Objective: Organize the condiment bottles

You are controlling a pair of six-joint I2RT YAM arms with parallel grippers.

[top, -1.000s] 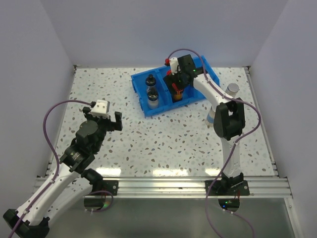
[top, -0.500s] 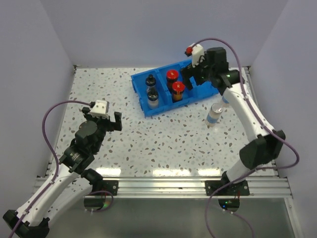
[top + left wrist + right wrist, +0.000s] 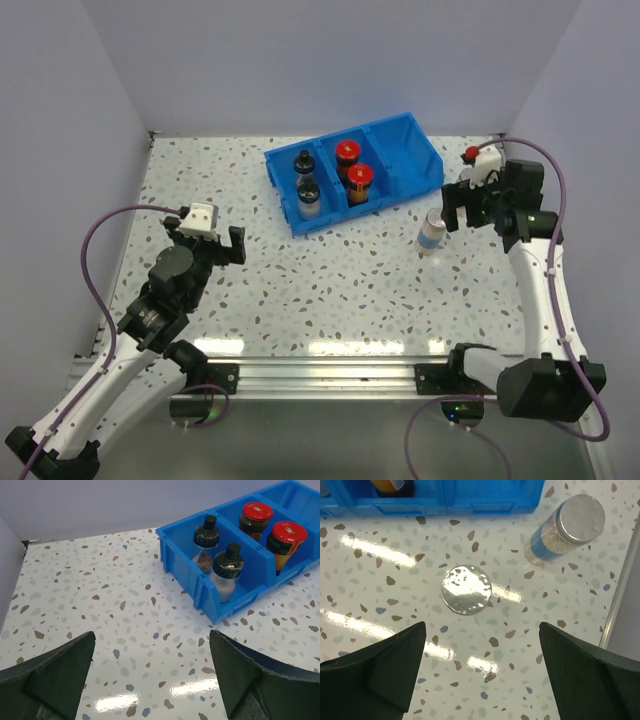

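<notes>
Hovering right of the blue bin point(image 3: 206, 602), the right gripper point(image 3: 481, 630) gapes empty above one silver-capped jar point(image 3: 466, 589) — its twin point(image 3: 565, 530) stands nearby; the left gripper point(image 3: 152, 640), near-left of the bin, is spread wide, holding nothing.

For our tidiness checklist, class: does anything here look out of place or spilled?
Nothing looks spilled. The two silver-capped jars stand on the table, outside the blue bin, whose right compartment holds nothing.

There is one blue bin point(image 3: 408, 148) with three compartments. Two black-capped jars point(image 3: 205, 530) point(image 3: 227, 567) sit in the bin's left compartment and two red-capped jars point(image 3: 256, 512) point(image 3: 286, 532) in its middle one. Two silver-capped jars point(image 3: 466, 589) point(image 3: 565, 530) stand outside the bin, near its right end.
</notes>
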